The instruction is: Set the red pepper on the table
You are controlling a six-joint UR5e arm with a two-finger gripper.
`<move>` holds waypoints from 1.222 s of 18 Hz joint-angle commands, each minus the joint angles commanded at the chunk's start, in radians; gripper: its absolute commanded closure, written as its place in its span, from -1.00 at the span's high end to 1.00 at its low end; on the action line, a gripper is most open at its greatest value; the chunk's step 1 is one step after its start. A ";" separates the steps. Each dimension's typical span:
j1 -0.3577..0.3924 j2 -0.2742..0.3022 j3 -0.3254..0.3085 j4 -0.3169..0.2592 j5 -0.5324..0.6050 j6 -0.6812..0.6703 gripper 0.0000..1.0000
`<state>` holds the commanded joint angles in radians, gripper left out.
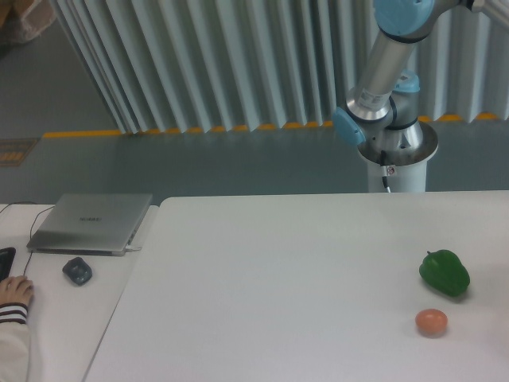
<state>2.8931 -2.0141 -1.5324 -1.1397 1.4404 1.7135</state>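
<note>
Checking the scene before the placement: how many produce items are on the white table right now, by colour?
Green: 1, the green bell pepper
Orange-pink: 1, the round fruit
Red: 0, no red pepper in view
Total: 2 on the table
</note>
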 joint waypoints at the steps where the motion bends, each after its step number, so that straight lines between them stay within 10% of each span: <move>1: 0.000 0.000 -0.002 0.000 0.000 0.000 0.45; 22: -0.003 -0.002 0.126 -0.219 -0.060 -0.015 0.25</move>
<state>2.8900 -2.0157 -1.4067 -1.3591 1.3806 1.6981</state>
